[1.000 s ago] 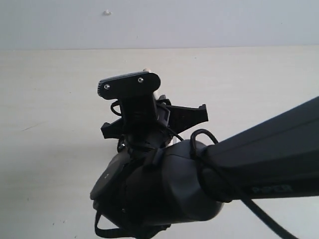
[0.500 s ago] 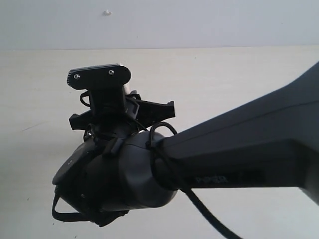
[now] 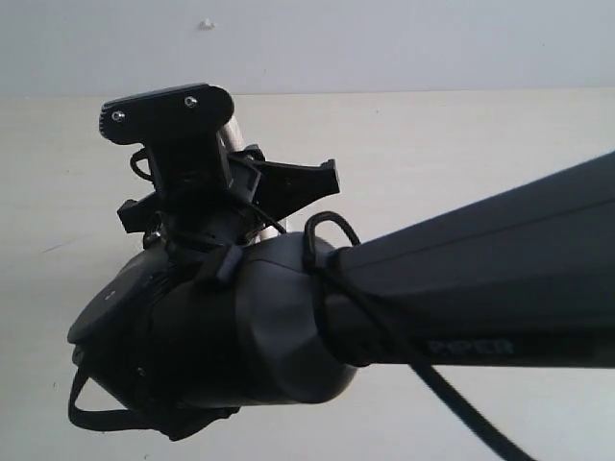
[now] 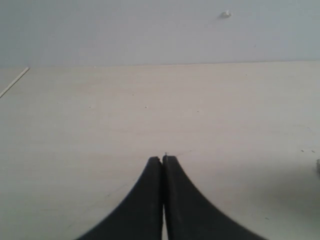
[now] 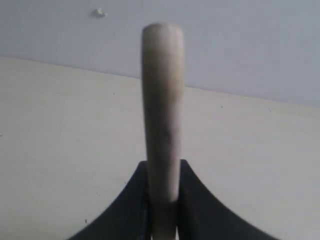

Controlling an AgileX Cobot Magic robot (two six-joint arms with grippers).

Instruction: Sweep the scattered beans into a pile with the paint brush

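Observation:
My right gripper is shut on the paint brush's pale wooden handle, which sticks out past the fingertips over the table. The bristles and ferrule are hidden in that view. In the exterior view the right arm and its wrist camera mount fill the middle, and only a pale sliver of the brush shows behind the mount. My left gripper is shut with nothing in it, well above bare tabletop. No beans show in any view.
The pale wooden table runs back to a grey-white wall with a small white mark. A table edge or seam shows in the left wrist view. A tiny speck lies at that view's border.
In the exterior view the right arm has swung left and slightly farther back, carrying the brush with it. Its grip has not changed.

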